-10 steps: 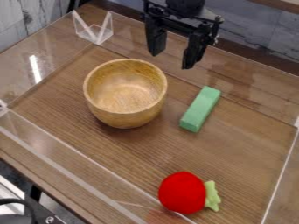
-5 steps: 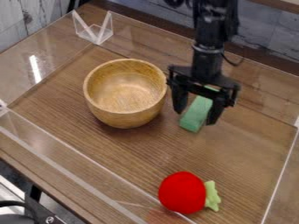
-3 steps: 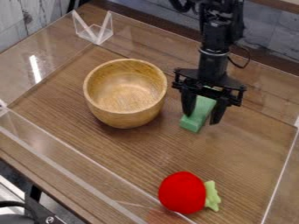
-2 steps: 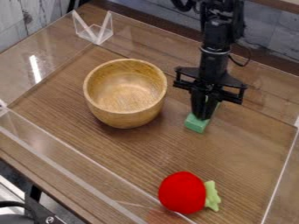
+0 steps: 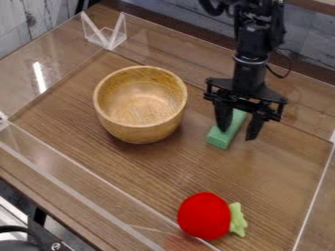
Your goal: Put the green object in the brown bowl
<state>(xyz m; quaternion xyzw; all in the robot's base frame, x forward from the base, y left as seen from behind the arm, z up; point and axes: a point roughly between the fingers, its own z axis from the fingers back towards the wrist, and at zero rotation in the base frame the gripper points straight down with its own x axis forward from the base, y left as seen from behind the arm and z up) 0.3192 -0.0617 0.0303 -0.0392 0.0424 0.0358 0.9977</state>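
Note:
The green object [image 5: 222,134], a small light-green bar, lies flat on the wooden table just right of the brown bowl [image 5: 140,103]. My gripper [image 5: 242,122] points straight down over the bar's far end. Its two black fingers are spread apart, the left one over the bar and the other off to its right, low near the table. The bar's far end is partly hidden behind the left finger, and the bar rests on the table, not lifted. The bowl is upright and has nothing in it.
A red round plush toy [image 5: 207,215] with a pale green leafy end lies near the front edge. Clear acrylic walls [image 5: 308,201] border the table, and a clear plastic stand [image 5: 104,30] sits at the back left.
The gripper came down from above the table's far side onto the green bar. Its fingers drew in on the bar, then spread apart again. The bar still lies on the table.

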